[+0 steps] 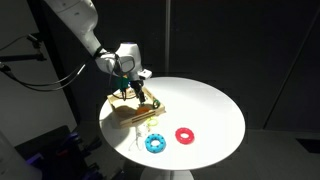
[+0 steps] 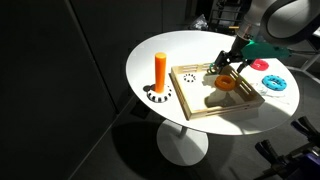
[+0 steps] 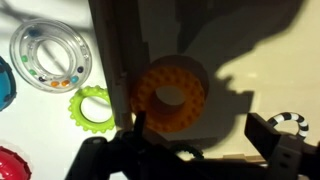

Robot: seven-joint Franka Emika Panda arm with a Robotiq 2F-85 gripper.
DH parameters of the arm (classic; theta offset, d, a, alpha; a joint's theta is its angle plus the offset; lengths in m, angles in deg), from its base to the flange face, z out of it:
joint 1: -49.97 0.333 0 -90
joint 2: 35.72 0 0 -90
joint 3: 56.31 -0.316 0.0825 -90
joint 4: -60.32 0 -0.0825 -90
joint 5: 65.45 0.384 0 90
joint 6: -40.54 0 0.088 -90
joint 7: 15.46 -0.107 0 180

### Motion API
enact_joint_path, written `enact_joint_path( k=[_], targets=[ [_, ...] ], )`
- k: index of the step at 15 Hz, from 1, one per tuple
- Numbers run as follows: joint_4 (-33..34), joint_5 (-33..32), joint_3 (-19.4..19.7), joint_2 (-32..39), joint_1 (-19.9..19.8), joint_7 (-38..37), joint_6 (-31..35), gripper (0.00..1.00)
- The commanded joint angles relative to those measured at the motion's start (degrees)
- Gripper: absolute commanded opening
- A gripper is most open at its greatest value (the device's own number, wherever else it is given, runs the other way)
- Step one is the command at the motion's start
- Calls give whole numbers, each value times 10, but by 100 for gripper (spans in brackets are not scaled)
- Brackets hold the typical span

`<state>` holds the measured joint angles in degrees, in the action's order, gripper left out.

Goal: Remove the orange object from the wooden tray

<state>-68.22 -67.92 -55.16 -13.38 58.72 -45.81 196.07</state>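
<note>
An orange toothed ring [image 3: 170,95] lies flat on the pale face of the wooden tray [image 3: 262,88], close to one rim. It also shows in an exterior view [image 2: 225,85], inside the tray [image 2: 200,108]. My gripper [image 3: 198,128] is open and hovers just above the ring. One finger is at the ring's edge and the other is well off to the side over bare tray. In both exterior views the gripper [image 1: 135,88] [image 2: 232,62] hangs low over the tray [image 1: 127,113]. It holds nothing.
A tall orange peg [image 2: 160,70] stands on a black-and-white ring [image 2: 157,96] beside the tray. A red ring [image 1: 185,135], a blue toothed ring [image 1: 155,143], a green toothed ring [image 3: 92,107] and a clear bead ring [image 3: 50,55] lie on the round white table [image 1: 215,105].
</note>
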Motion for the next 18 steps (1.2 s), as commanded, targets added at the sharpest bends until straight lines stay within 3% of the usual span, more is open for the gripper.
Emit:
enact_joint_path(
  k=[1, 13, 14, 15, 17, 18],
  targets=[
    [41, 1, 22, 43, 24, -4, 4, 100],
    [92, 54, 14, 118, 27, 17, 18, 100],
    [95, 56, 13, 122, 27, 18, 19, 96],
    [98, 56, 14, 126, 29, 18, 19, 74],
    [104, 58, 13, 133, 29, 19, 18, 70],
    [106, 57, 14, 136, 30, 19, 17, 63]
  ],
)
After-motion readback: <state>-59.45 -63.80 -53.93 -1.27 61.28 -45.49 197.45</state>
